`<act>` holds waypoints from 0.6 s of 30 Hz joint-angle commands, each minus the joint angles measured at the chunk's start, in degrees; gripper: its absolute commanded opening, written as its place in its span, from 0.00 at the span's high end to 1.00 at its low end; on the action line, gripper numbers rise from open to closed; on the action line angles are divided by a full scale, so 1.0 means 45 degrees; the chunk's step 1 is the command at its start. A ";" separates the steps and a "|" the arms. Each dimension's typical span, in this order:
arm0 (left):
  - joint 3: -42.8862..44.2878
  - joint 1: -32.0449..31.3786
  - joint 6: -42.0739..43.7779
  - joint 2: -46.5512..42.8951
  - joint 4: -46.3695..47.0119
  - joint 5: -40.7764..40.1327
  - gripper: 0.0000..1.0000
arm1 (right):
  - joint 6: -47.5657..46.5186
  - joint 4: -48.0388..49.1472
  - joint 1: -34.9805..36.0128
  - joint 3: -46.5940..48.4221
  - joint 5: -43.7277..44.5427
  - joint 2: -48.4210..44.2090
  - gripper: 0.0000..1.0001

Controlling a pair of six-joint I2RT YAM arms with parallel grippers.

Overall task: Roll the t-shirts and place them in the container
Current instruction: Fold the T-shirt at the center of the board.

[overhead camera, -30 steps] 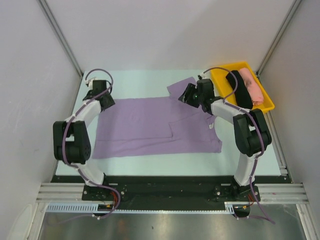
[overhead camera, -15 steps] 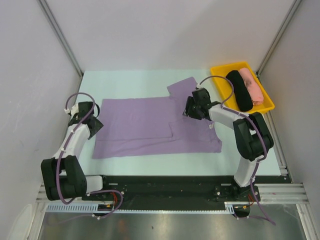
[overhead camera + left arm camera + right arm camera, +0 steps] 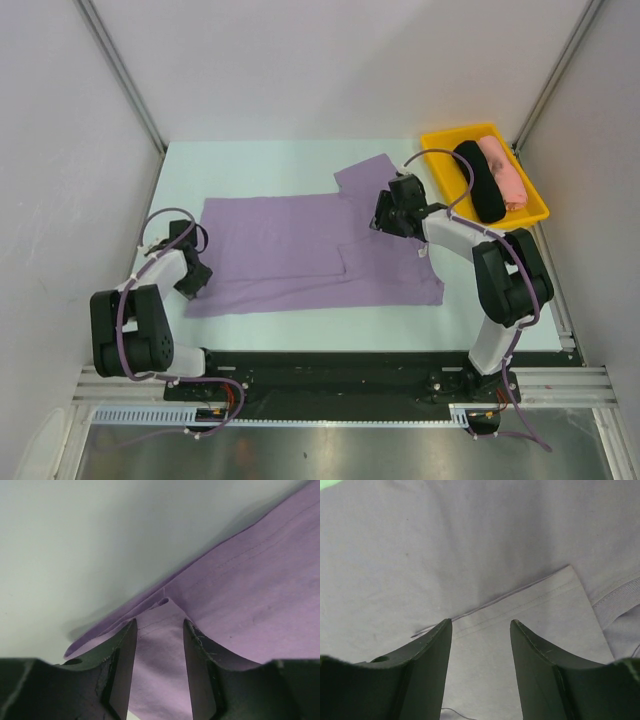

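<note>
White walls close around a pale bench [image 3: 270, 160]. On it the lavender t-shirt [image 3: 290, 250] lies flat in the middle, spread from left to right, with one sleeve [image 3: 362, 172] pointing to the far side. At the far right a yellow tray [image 3: 437, 165] holds a black bundle [image 3: 480, 185] and a pink bundle [image 3: 500, 170].

The left hand [image 3: 193, 275] is low at the near-left corner of the shirt. Its jaws stand apart, and in the wrist view a small fold of the hem [image 3: 162, 605] sits in the gap between them, not pinched. The right hand [image 3: 392, 215] hangs over the collar side, jaws also apart and holding nothing, above a folded-over flap [image 3: 530, 625].

I judge that the rolling is not yet begun. The main risk is at the left corner: if the jaws close on the very edge only, or on one layer, the cloth can slip out when lifted and the roll will start crooked. If the two hands take hold unevenly, the shirt may be pulled askew and wrinkle. A hand pressed too low could also drag the cloth along the bench.
</note>
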 commanded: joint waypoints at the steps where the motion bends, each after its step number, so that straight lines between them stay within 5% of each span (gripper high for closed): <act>1: -0.0081 0.0085 -0.0649 0.0223 0.0447 -0.0220 0.55 | -0.0230 0.0362 -0.0121 -0.0115 0.0039 -0.0336 0.45; 18: 0.0837 0.0086 -0.0414 0.0164 -0.0042 -0.1587 0.56 | -0.0210 0.0440 -0.0239 -0.0213 0.0000 -0.0356 0.47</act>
